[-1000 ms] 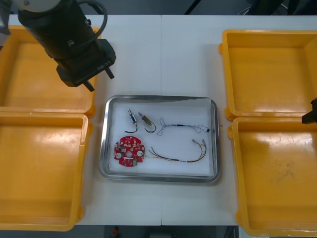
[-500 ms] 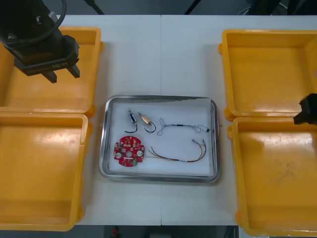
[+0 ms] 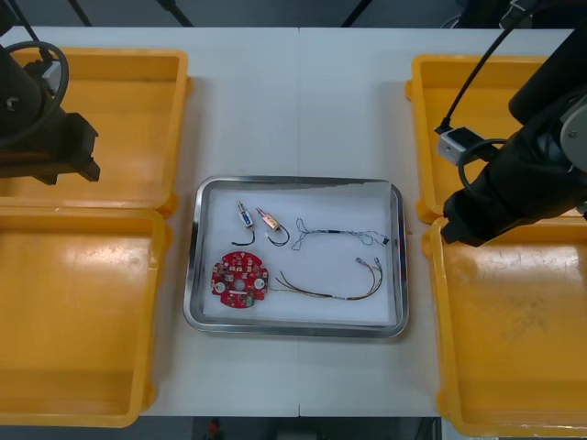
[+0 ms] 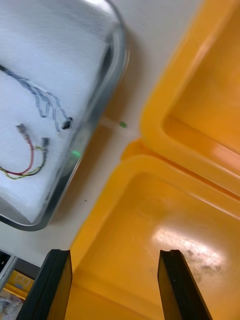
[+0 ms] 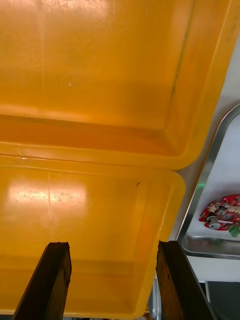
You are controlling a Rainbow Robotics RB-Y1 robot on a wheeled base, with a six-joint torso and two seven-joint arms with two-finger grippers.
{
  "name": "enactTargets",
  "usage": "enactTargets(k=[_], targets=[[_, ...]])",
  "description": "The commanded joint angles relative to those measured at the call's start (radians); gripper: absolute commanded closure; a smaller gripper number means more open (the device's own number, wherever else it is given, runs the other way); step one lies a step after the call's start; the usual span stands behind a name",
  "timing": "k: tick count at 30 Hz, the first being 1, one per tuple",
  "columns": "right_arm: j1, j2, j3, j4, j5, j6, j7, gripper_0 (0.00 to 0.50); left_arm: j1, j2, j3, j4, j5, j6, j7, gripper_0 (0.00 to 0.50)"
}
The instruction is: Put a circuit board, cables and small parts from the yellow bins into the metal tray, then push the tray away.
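Observation:
The metal tray [image 3: 397,261], white inside, lies at the table's middle. In it are a red circuit board [image 3: 239,281], two small metal parts [image 3: 245,216] [image 3: 268,220], a twisted blue and white cable [image 3: 339,234] and a red and yellow cable [image 3: 335,286]. My right arm [image 3: 514,183] reaches over the right bins, its lower end just right of the tray. The right gripper [image 4: 116,285] is open and empty above the near right bin [image 4: 165,220], with the tray's rim [image 4: 107,65] and cable ends [image 4: 45,100] beyond. My left gripper [image 5: 114,280] is open and empty over the left bins.
Two yellow bins [image 3: 110,119] [image 3: 73,312] stand at the left and two [image 3: 495,119] [image 3: 514,330] at the right; all look empty. The left wrist view catches the tray's corner [image 5: 200,200] with the circuit board [image 5: 222,215]. Bare table lies beyond the tray.
The left arm has drawn away leftward from beside the tray to the table's left edge. The right arm has come in from the right edge toward the tray's right side.

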Motion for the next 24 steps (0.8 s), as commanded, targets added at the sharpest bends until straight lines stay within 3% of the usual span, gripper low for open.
enactTargets(k=[1,11,17,24], targets=[[-0.102,0.017,0.131,-0.049,-0.017,-0.053,0.03,0.0,0.114,0.065,0.114,-0.086,0.005,-0.022,-0.026,0.0],[-0.241,0.091,0.414,-0.055,0.034,-0.167,0.085,0.0,0.394,0.121,0.317,-0.17,-0.021,-0.074,-0.16,0.0],[-0.321,0.181,0.553,-0.037,0.057,-0.19,0.125,0.0,0.562,0.139,0.418,-0.184,-0.057,-0.149,-0.252,0.0],[-0.384,0.25,0.677,-0.037,0.094,-0.204,0.163,0.0,0.691,0.137,0.465,-0.207,-0.064,-0.227,-0.273,0.0]])
